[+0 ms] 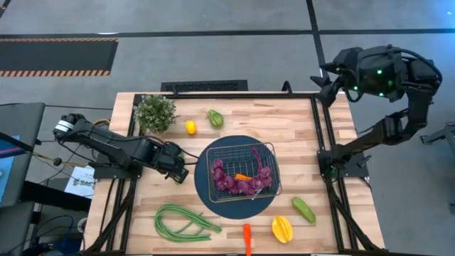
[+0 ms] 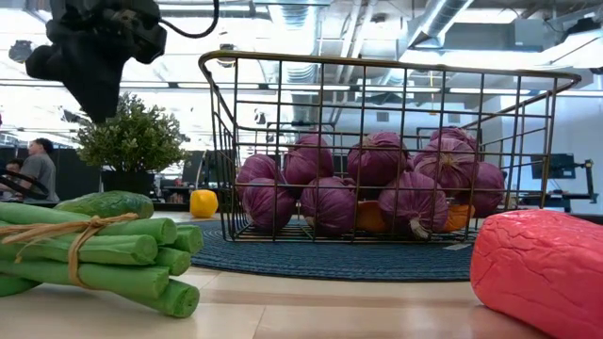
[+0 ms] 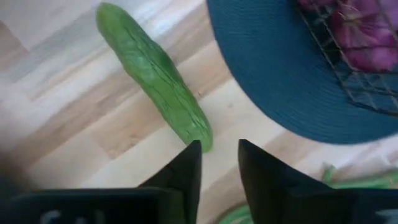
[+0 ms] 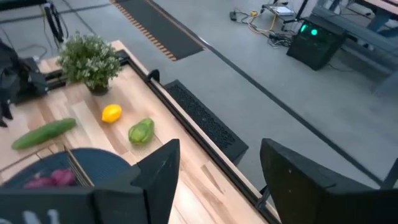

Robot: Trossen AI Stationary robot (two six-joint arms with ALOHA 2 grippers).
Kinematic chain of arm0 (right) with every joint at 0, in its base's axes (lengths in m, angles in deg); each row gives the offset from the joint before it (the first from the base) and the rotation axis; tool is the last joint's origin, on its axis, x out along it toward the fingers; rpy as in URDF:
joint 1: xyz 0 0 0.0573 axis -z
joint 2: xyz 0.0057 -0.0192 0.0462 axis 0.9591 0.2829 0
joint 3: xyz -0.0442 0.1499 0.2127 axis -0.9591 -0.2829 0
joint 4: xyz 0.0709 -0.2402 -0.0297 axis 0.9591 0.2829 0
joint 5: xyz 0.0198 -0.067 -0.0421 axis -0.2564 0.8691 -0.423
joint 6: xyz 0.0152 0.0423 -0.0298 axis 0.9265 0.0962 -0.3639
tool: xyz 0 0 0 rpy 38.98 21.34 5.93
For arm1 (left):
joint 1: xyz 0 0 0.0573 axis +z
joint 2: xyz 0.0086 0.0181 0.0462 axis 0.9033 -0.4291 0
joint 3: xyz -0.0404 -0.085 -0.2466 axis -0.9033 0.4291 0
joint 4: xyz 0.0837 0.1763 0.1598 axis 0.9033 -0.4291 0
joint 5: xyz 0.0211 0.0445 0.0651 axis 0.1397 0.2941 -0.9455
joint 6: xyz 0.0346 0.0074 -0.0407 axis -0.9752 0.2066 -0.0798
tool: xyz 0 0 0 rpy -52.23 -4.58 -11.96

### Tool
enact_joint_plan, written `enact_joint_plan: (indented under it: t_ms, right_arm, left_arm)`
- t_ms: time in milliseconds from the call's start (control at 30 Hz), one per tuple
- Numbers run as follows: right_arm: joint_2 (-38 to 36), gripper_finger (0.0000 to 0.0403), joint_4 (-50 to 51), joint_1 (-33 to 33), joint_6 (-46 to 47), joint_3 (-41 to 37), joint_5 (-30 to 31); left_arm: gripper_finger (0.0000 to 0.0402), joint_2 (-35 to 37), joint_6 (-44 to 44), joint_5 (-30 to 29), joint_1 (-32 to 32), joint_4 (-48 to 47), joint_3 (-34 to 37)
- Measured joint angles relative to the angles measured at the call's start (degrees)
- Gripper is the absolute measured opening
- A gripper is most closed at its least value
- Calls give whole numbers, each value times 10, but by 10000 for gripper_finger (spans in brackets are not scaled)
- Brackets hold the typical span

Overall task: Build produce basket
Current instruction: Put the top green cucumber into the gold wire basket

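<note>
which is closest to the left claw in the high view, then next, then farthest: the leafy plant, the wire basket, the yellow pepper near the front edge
From the left claw, at the left edge of the blue mat:
1. Wire basket, just to its right on the mat.
2. Leafy plant, toward the table's back left.
3. Yellow pepper, far across at the front right.

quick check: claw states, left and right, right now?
Left claw: fingers slightly apart, holding nothing, just over the cucumber lying on the table.
Right claw: open, empty, raised beyond the table's far right corner.
</note>
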Motion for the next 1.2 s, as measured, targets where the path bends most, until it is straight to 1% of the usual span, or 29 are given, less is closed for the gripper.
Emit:
enact_joint_plan:
  t_ms: [167, 333, 467, 567, 667, 800, 933, 1033, 1200]
  right_arm:
    - [13, 219, 0, -10, -24, 0, 0]
    - [23, 210, 0, -11, -43, 0, 0]
    - [30, 207, 0, -11, -51, 0, 0]
    - [34, 208, 0, -11, -61, 0, 0]
    - [37, 208, 0, -11, -67, 0, 0]
    - [42, 205, 0, -11, -72, 0, 0]
    - [45, 203, 0, -11, -79, 0, 0]
    - [45, 203, 0, -11, -80, 0, 0]
    - [47, 203, 0, -11, -80, 0, 0]
  left_arm:
    - [152, -44, 20, -33, 3, -10, 0]
    - [181, -103, 49, -45, 4, -44, 0]
    - [196, -146, 79, -32, 9, -49, 0]
    - [205, -174, 96, -29, 14, -39, 1]
    - [214, -196, 105, -12, 24, -20, 1]
    - [226, -214, 102, -12, 39, -8, 1]
    - [235, -218, 93, -8, 55, 25, 9]
    - [238, -218, 82, -7, 64, 58, 18]
    - [238, -217, 67, 7, 74, 76, 37]
